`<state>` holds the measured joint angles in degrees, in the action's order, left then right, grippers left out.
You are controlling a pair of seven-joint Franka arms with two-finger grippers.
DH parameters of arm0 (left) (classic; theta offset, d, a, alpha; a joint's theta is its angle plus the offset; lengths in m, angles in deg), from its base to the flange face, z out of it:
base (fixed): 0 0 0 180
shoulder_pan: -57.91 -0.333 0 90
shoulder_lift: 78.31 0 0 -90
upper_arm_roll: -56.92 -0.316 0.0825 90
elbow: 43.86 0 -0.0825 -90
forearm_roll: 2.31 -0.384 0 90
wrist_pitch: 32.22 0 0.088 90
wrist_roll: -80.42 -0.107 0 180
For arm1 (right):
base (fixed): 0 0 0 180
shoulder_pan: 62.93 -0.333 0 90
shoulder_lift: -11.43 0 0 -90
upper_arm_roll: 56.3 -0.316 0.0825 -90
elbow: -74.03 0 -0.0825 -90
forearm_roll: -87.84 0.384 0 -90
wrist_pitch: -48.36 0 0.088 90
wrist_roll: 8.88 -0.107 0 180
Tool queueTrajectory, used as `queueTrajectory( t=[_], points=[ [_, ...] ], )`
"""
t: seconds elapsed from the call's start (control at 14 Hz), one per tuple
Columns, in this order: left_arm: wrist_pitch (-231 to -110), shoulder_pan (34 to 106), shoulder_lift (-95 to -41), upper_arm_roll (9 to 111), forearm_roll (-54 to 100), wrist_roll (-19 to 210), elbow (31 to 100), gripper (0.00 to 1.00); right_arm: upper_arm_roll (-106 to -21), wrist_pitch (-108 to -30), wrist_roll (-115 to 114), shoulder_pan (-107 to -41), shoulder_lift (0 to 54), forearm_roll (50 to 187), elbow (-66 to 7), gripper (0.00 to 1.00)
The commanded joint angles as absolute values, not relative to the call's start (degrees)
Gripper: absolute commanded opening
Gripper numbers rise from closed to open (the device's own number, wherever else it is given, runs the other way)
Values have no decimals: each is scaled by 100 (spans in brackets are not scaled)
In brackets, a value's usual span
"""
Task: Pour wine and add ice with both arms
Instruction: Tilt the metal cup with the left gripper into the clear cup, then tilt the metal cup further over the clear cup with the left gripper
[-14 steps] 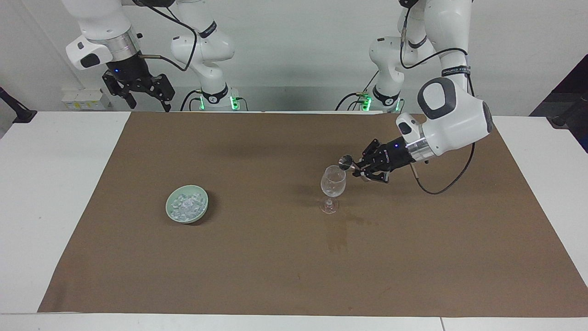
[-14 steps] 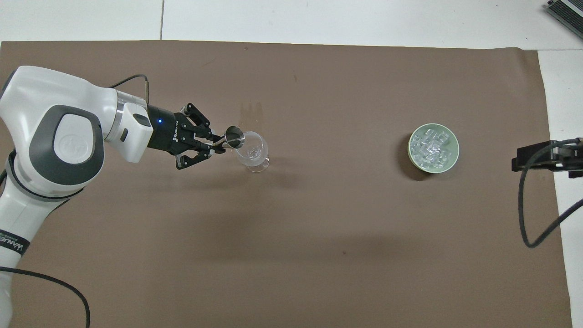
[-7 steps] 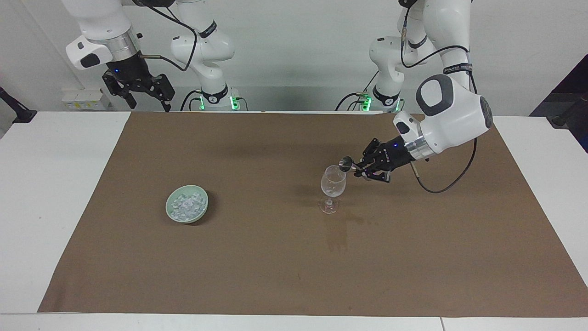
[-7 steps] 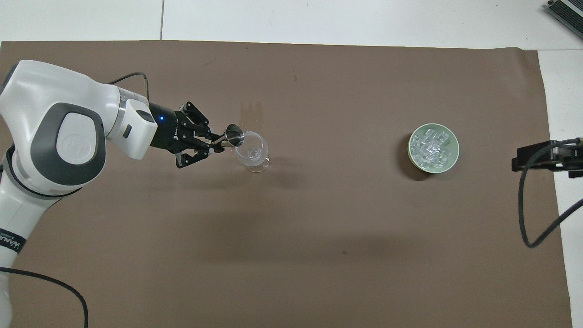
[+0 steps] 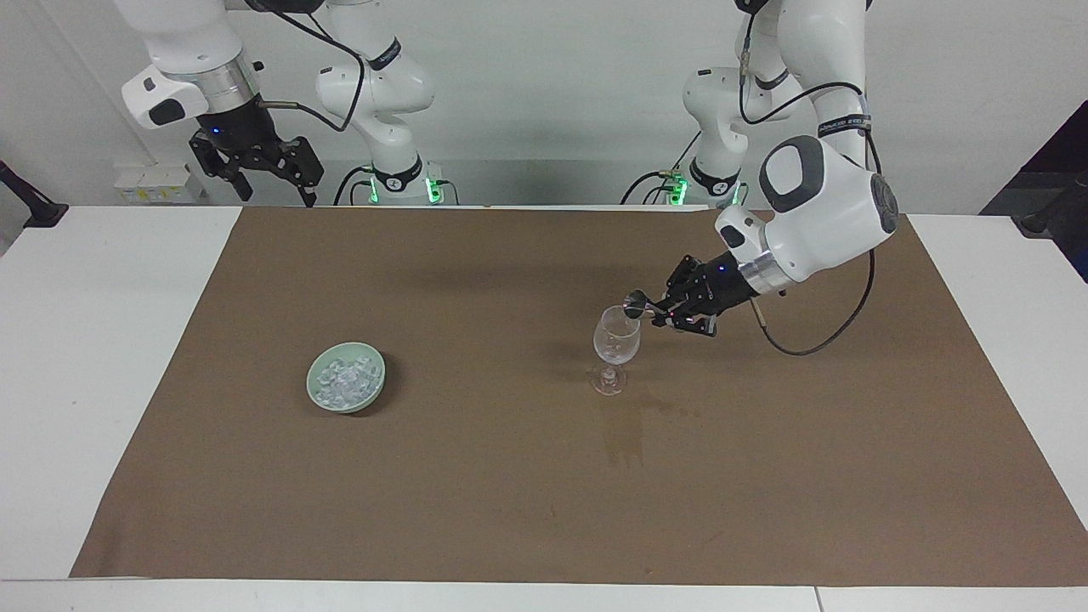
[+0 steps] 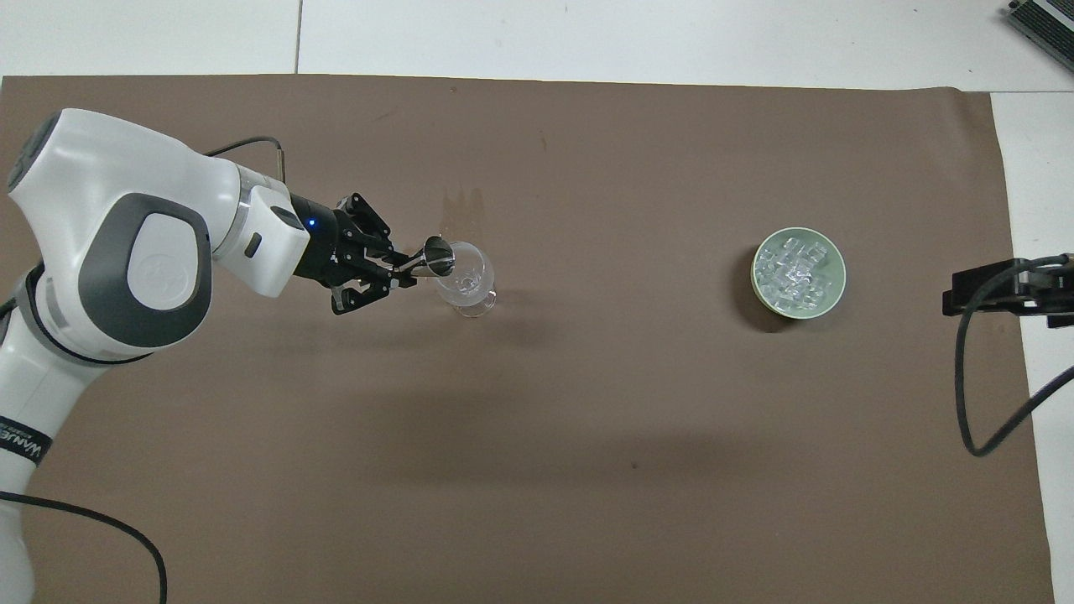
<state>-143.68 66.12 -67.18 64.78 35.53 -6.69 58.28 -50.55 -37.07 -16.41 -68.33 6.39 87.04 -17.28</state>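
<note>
Facing view shows you mid-pour: the left end effector (image 5: 660,313) is clamped on a small metal jigger (image 5: 635,303), tipped at the rim of the wine glass (image 5: 616,344). I judge the wine step nearly done. The ice (image 5: 346,380) sits untouched in its green bowl (image 5: 371,396), toward the right arm's end of the bench (image 5: 127,357). The right end effector (image 5: 270,189) waits there, fingers spread, holding nothing.

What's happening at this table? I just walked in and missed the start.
The left tool holds a small metal cup, tipped at the rim of a wine glass standing on the brown mat. The ice sits in a green bowl toward the right arm's end of the table. The right tool waits, raised over the right edge of the mat.
</note>
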Motion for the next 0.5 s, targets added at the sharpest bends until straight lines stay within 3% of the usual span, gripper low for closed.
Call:
queueTrajectory(
  t=[0.0, 0.43],
  points=[
    [-14419, 6740, -6793, 6343, 3373, -448, 5809, 0, -5058, -3786, -1573, -6803, 554, 8679, -1817, 100],
    [-14367, 6749, -6846, 6343, 3136, -54, 5696, 0, -5058, -3786, -1573, -6803, 554, 8679, -1817, 100]
  ],
)
